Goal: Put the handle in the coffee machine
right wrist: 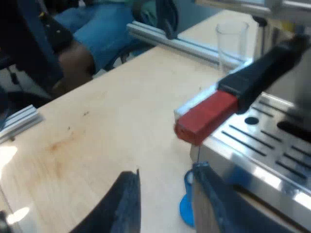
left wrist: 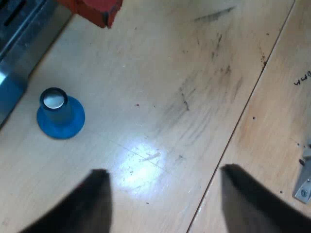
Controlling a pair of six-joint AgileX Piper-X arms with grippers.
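The handle sticks out from the front of the machine, above the grille of its tray, red end outward, and nothing grips it. The left jaws stand wide and empty over bare bench, a little out from the machine's base. The blue tamper stands upright beside that base, and the red end juts out nearby. The right jaws, partly open and also empty, hang low before the machine, below the red end and apart from it.

Judged from this, the handle is seated or nearly so, and the step in hand is to make sure of the lock. To do that well, the right jaws should rise to the dark grip behind the red end and close squarely across it. They should then swing it level along the machine's front until it stops firm, without pressing on the tray or brushing the tamper.

The handle's metal head and the socket it enters are cut off, so whether it is locked cannot be told. A glass stands just beyond the machine's tray. A person's leg shows past the bench edge, far from the machine.
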